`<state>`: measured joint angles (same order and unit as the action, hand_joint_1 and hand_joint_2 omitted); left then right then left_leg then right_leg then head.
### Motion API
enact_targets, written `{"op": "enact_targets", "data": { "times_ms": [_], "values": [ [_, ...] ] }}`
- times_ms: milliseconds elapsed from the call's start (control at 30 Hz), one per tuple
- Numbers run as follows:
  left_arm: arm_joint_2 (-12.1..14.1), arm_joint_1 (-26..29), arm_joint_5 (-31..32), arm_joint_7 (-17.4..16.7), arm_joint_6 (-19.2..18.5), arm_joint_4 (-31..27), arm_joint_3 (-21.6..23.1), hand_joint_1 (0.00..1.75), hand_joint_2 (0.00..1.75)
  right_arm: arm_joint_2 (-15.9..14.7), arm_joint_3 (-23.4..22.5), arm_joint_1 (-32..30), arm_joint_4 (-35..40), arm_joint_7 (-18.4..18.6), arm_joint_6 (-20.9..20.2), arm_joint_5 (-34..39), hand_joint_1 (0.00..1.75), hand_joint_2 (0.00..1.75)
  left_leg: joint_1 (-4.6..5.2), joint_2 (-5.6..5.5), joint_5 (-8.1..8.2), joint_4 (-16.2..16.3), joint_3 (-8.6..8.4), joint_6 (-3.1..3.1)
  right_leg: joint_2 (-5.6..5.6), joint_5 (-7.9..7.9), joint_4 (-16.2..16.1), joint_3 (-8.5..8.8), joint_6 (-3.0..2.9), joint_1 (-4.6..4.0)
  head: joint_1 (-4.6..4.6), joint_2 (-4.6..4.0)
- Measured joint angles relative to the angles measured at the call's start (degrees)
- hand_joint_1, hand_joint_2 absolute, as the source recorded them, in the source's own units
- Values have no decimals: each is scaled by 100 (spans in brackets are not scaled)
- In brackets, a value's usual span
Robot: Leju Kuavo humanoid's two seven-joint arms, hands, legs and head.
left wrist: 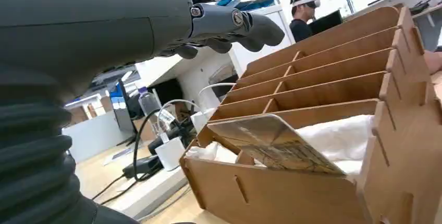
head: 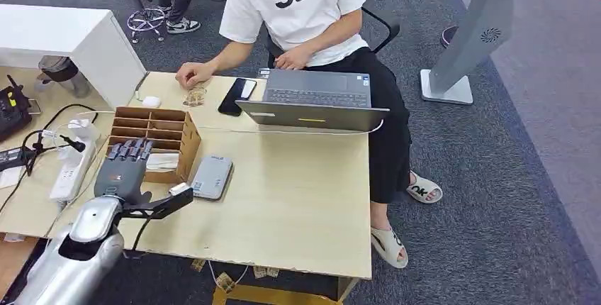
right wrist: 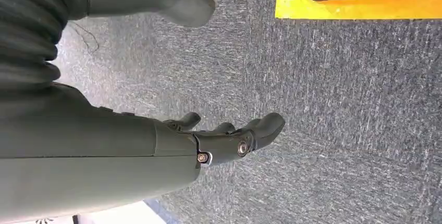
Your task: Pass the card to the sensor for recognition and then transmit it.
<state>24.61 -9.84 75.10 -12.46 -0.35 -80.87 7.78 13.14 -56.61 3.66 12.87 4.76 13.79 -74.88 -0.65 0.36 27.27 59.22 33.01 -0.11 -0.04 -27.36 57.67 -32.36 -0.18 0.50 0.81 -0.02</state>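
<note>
We note one card (left wrist: 276, 143) tilted in the wooden organizer's (head: 186, 135) front slot, lower left; left robot hand (head: 124, 167) above, fingers apart, empty. Right robot hand (right wrist: 229, 138) loosely spread over carpet. One sensor (head: 211, 176) beside on the tabletop (head: 298, 206).

Table (head: 298, 198) with laptop (head: 315, 99), organizer (head: 152, 142)

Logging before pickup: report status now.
Left hand open above wooden organizer. Right hand open, over floor. Card unheld in organizer's near slot. Nothing blocking.
</note>
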Motion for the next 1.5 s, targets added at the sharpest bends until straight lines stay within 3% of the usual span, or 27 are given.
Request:
{"op": "enact_targets", "data": {
  "times_ms": [167, 233, 267, 300, 533, 833, 1000, 1067, 1500],
  "values": [
    [-28, -45, -9, 59, 22, 68, 0, 3, 175, 0, 0, 1, 0, -15, 2, -11, 0, 175, 0, 0, 0, 0, 0, 0, 0, 0, 0, -1, 0, 0, 0, 0],
    [-35, -62, -9, 70, 31, 94, 0, 40, 175, 0, 0, 1, 0, -15, 0, -11, 0, 175, 0, 0, 0, 0, 0, 0, 0, 0, 0, -1, 0, 0, 0, 0],
    [-42, -69, -9, 74, 35, 105, 0, 80, 175, 0, 0, 1, 0, -15, 0, -11, 0, 175, 0, 0, 0, 0, 0, 0, 0, 0, 0, -1, 0, 0, 0, 0],
    [-48, -72, -9, 76, 35, 118, 0, 154, 175, 0, 0, 2, 0, -17, 0, -11, 0, 175, 0, 0, 0, 0, 0, 0, 0, 0, 0, -1, 0, 0, 0, 0],
    [-81, -134, -7, 111, 35, 208, 0, 175, 175, 0, 0, 2, 0, -26, -24, -15, 0, 175, 0, 0, 0, 0, 1, 0, 0, 0, 0, -1, 0, 0, 0, 0],
    [-81, -219, 20, 111, 89, 348, 0, 164, 175, -2, 0, 3, 0, -26, -52, -50, 0, 175, 0, 1, 0, 0, 1, 0, 0, 0, 0, 0, 0, 0, 0, 0],
    [-109, -239, 50, 107, 208, 474, -4, 164, 175, -2, 0, 4, 0, -24, -68, -74, 0, 175, 0, 0, 0, 0, 1, 0, 0, 0, 0, 0, 0, 0, 0, 0],
    [-109, -240, 81, 107, 273, 518, -19, 175, 175, -2, 0, 2, 0, -24, -68, -79, 0, 175, 0, 0, 0, 0, 1, 0, 0, 0, 0, 0, 0, 0, 0, 0],
    [-216, -247, 175, 116, 549, 643, -210, 175, 175, -2, 0, 2, 0, -42, -66, -103, 0, 175, 0, 0, 0, 0, 1, 0, 0, 0, 0, -1, 0, 0, 0, 0]
  ]
}}
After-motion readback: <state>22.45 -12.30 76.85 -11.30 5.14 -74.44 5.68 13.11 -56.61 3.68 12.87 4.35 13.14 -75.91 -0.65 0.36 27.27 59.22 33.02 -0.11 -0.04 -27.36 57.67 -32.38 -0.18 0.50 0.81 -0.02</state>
